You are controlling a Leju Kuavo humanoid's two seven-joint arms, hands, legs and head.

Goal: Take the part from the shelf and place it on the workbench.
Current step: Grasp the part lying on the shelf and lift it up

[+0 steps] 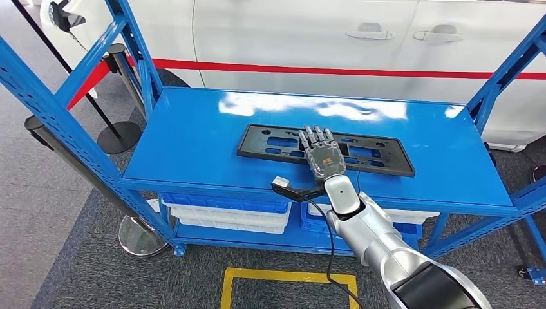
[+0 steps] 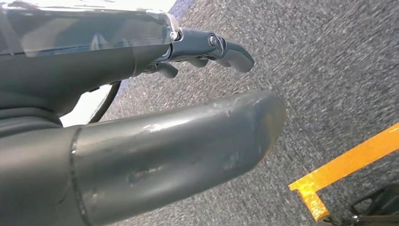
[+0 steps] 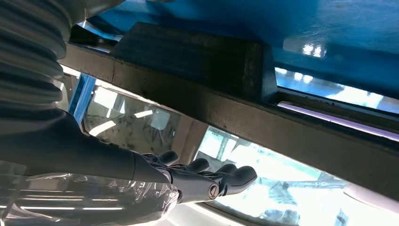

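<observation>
The part (image 1: 270, 143) is a long flat black plastic panel with cut-outs, lying on the blue top shelf (image 1: 187, 138) around the middle of its depth. My right hand (image 1: 322, 154) reaches in from the front and lies over the panel's middle, fingers straight and slightly spread, with nothing plainly gripped. In the right wrist view the panel's dark edge (image 3: 202, 66) runs close past the extended fingers (image 3: 211, 176). My left hand (image 2: 188, 136) hangs over grey carpet, its fingers (image 2: 230, 52) loosely bent and holding nothing.
Blue uprights (image 1: 58, 122) frame the shelf on both sides. White bins (image 1: 222, 215) sit on the lower level. A white car (image 1: 309, 32) stands right behind. Stanchion posts (image 1: 119, 132) are at the left. A yellow floor marking (image 1: 290, 277) lies in front of the shelf.
</observation>
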